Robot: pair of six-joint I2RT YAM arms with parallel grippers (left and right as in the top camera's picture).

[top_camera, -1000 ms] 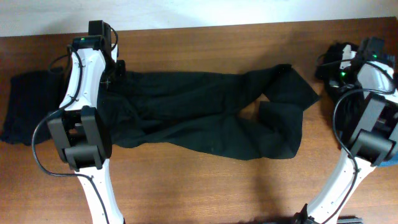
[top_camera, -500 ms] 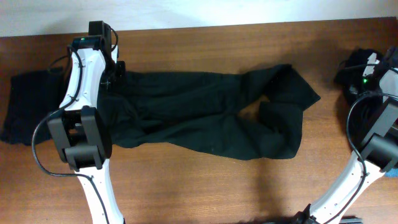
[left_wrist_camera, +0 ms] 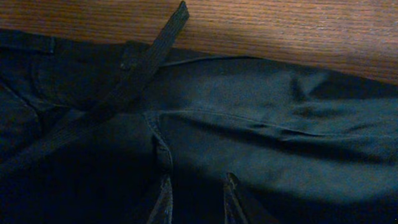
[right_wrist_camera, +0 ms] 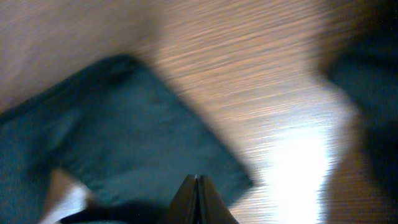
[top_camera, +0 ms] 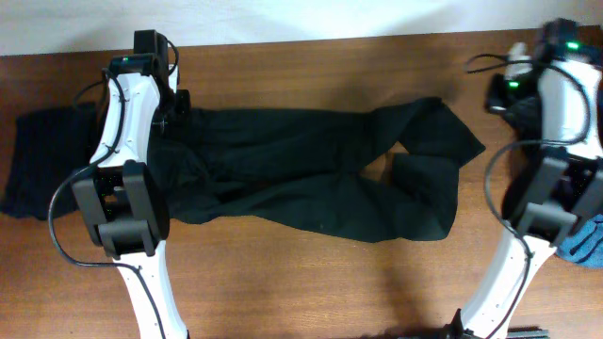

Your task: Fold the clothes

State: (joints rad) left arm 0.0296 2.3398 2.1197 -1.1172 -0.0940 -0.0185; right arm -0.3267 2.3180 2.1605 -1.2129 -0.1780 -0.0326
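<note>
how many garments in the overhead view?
4: black trousers mid-table, dark piece at left edge, another at right edge, blue piece at lower right edge, partly covered. Others may be hidden.

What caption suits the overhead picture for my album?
Black trousers lie unfolded on a wooden table, left arm at the waist, right arm beyond the legs.

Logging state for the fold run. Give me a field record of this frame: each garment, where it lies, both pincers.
main garment: black trousers, spread lengthwise on the table, waist left, legs right, not yet folded
leg ends: rumpled, one overlapping the other
second garment: black piece at the far left edge
third garment: blue piece, lower right, partly behind the right arm
fourth garment: black piece at the right edge, under the right arm
left pincer: over the waist area, fingers apart with cloth between; grip unclear
right pincer: shut, empty, near a leg end; view blurred
</note>
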